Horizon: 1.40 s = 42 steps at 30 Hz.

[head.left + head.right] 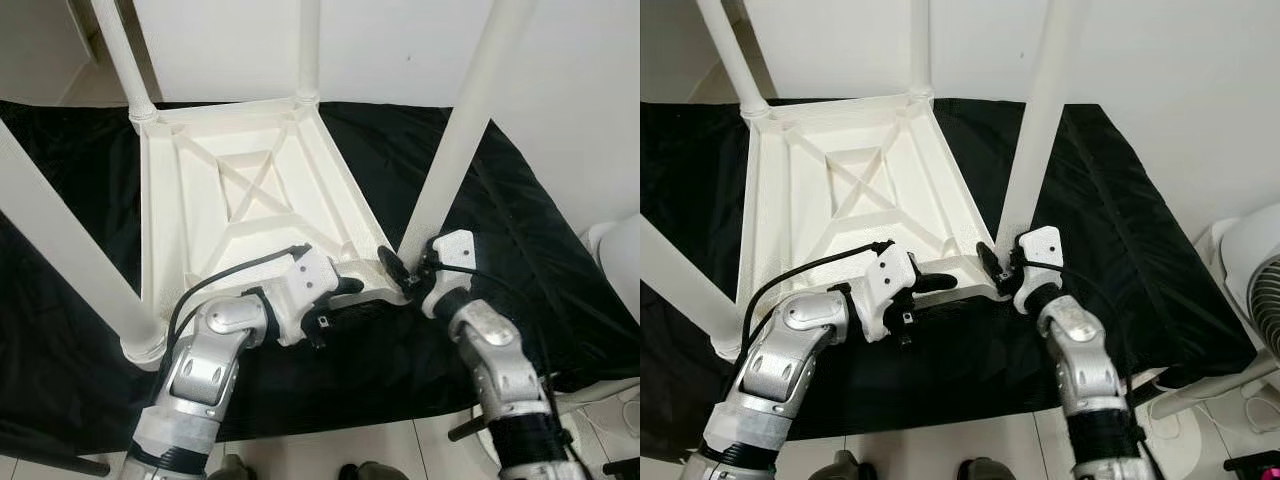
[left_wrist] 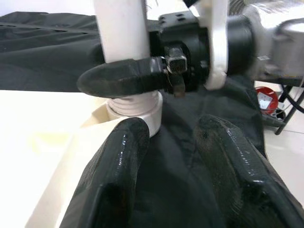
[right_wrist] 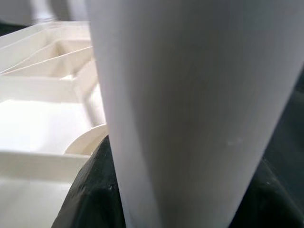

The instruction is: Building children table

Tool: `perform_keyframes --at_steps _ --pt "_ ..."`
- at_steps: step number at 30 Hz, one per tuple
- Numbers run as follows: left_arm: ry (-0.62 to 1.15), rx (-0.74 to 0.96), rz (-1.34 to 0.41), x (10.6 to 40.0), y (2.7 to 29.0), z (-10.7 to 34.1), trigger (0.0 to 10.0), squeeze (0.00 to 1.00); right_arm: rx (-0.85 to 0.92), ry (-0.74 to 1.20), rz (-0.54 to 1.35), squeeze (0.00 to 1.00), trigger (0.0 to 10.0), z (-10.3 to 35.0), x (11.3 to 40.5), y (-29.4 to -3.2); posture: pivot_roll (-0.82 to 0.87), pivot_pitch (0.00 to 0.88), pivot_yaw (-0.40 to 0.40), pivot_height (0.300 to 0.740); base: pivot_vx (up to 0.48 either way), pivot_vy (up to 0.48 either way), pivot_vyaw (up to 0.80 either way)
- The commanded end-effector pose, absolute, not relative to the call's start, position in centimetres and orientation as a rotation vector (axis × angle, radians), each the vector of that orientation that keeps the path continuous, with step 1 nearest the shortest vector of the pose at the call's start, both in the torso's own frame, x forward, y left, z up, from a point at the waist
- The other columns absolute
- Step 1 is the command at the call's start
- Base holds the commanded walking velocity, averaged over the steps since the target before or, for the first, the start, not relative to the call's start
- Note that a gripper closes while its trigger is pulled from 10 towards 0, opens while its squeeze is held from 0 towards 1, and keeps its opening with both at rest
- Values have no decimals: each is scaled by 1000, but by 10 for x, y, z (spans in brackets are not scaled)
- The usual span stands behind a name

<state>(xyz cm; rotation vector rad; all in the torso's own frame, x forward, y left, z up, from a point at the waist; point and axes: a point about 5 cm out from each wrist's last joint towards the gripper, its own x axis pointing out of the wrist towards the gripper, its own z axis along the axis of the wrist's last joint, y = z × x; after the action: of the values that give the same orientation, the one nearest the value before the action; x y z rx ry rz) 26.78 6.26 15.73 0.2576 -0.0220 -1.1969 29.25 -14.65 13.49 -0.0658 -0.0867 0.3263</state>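
Jaws of the right gripper (image 1: 405,270) are pinching the base of the near-right white round plastic leg (image 1: 462,130), one black finger (image 2: 121,78) wrapped across it just above its collar. Jaws of the left gripper (image 1: 340,305) stand spread, resting at the near edge of the upturned white ribbed plastic tabletop (image 1: 250,200) beside that same corner and gripping nothing.

The tabletop lies underside up on a black cloth (image 1: 560,270) spread over a table. Four legs stand in its corners: far-left (image 1: 120,55), far-right (image 1: 308,45), near-left (image 1: 65,250) and the held one. Judged from this, assembly is nearly done; what seems left is seating this last leg and turning the piece upright.

The left wrist view shows the threaded collar (image 2: 133,102) at the leg's foot, with thread showing above the socket. The head views show all four corners at once. The right wrist view gives the leg close up, with the ribbed underside behind it.
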Motion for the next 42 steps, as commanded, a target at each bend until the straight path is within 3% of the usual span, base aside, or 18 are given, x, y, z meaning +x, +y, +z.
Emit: perform_keyframes --at_steps 1,9,14,16,17,25,26,27,33,42 --pt "-42 262 -1024 277 67 159 10000 0 -67 -64 254 0 10000 131 289 -142 -79 49 -7 740 0 0 0" --pt "-46 260 -1026 279 65 160 10000 0 -40 -53 45 0 10000 126 283 -122 -74 36 -8 740 0 0 0" --pt "-46 261 -1026 279 67 160 10000 0 -29 -66 66 0 10000 129 281 -113 -75 34 -2 740 0 0 0" --pt "-46 263 -1027 279 67 160 10000 0 -36 -61 61 55 10000 129 281 -114 -75 34 -2 740 0 0 0" --pt "-45 264 -1030 280 67 160 10000 0 -30 -50 58 1000 10000 128 280 -115 -76 30 -2 740 0 0 0" --pt "-47 263 -1034 279 66 160 10000 0 -23 -51 99 1000 10000 130 279 -122 -78 28 -2 740 0 0 0" --pt "-46 264 -1036 279 66 159 10000 0 -20 -36 123 714 10000 128 279 -125 -78 28 -2 740 0 0 0" --pt "-45 263 -1038 278 66 159 10000 0 -26 -27 151 0 10000 127 279 -127 -78 28 -2 740 0 0 0" --pt "-41 258 -1046 276 63 157 10000 0 -58 -25 196 0 10000 125 279 -131 -80 23 -3 740 0 0 0" --pt "-11 263 -1117 267 60 151 10000 0 -192 -41 605 0 10000 133 290 -158 -75 15 -1 740 0 0 0"
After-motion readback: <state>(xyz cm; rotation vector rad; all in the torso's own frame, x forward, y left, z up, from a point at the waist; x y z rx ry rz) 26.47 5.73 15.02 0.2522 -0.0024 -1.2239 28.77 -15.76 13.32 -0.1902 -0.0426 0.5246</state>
